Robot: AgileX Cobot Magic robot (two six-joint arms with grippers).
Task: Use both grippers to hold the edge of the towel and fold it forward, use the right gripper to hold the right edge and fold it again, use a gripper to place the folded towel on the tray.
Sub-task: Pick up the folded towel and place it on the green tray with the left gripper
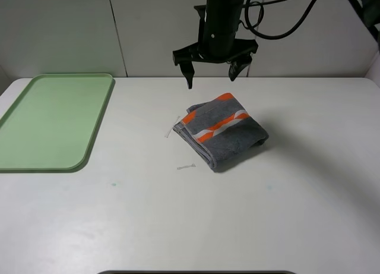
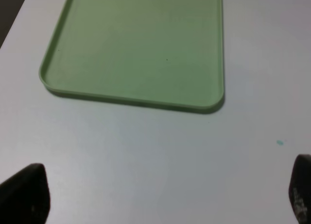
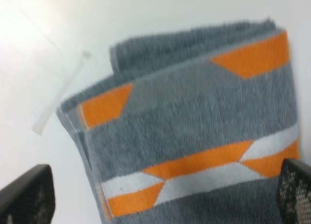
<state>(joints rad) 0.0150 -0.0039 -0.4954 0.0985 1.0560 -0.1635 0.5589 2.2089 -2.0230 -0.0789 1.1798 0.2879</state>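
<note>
The grey towel [image 1: 222,131] with orange and white bands lies folded into a small thick bundle at the table's middle; it fills the right wrist view [image 3: 194,136]. My right gripper [image 1: 211,79] hangs open just behind and above the towel, holding nothing; its fingertips [image 3: 26,195] stand wide apart well above the bundle. The green tray [image 1: 53,119] lies empty at the far left. My left gripper [image 2: 163,195] is open and empty above bare table in front of the tray [image 2: 141,44]; its arm is out of the exterior view.
Two small white strips [image 1: 173,130] [image 1: 186,166] lie on the table just left of the towel; one also shows in the right wrist view [image 3: 60,90]. A white wall stands behind the table. A small teal speck [image 2: 280,143] marks the tabletop.
</note>
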